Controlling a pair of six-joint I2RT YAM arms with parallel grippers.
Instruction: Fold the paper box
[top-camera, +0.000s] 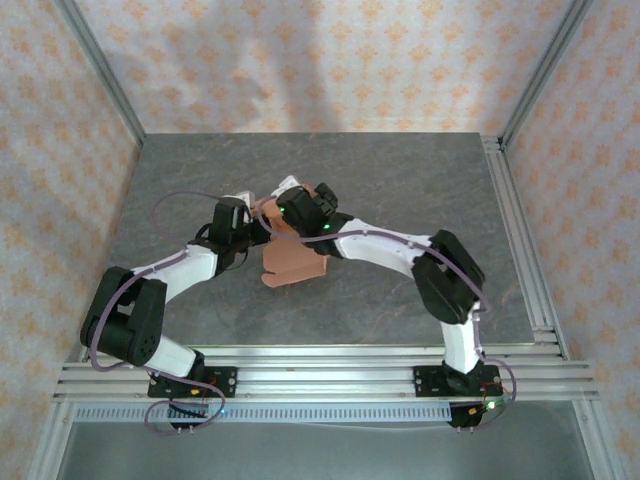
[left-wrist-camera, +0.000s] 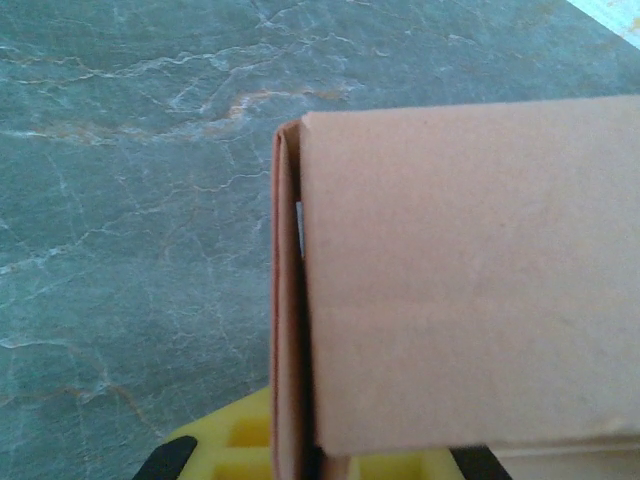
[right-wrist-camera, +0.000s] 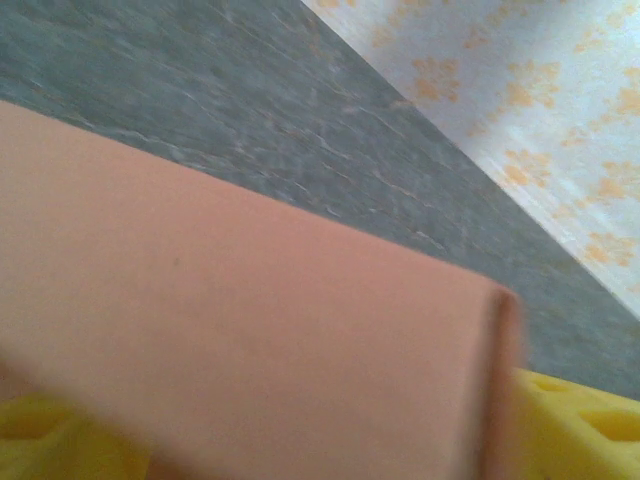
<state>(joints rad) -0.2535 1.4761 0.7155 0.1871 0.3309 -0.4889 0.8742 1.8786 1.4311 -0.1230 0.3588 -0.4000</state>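
The paper box (top-camera: 293, 262) is a salmon-orange card piece in the middle of the table, between the two arms. My left gripper (top-camera: 260, 227) reaches it from the left. In the left wrist view the paper box (left-wrist-camera: 460, 280) stands close, part-folded, with a side flap on edge. My left gripper (left-wrist-camera: 310, 455) is shut on that card edge between yellow fingers (left-wrist-camera: 225, 445). My right gripper (top-camera: 286, 214) comes in from the right over the box top. In the right wrist view a blurred box panel (right-wrist-camera: 250, 340) lies across my right gripper (right-wrist-camera: 310, 450), whose yellow fingers (right-wrist-camera: 585, 420) stand wide apart, open.
The dark grey stone-look table (top-camera: 400, 180) is walled by patterned panels (top-camera: 300, 60) at the back and sides. An aluminium rail (top-camera: 520, 230) runs along the right edge and more rails (top-camera: 320, 365) cross the near edge by the arm bases.
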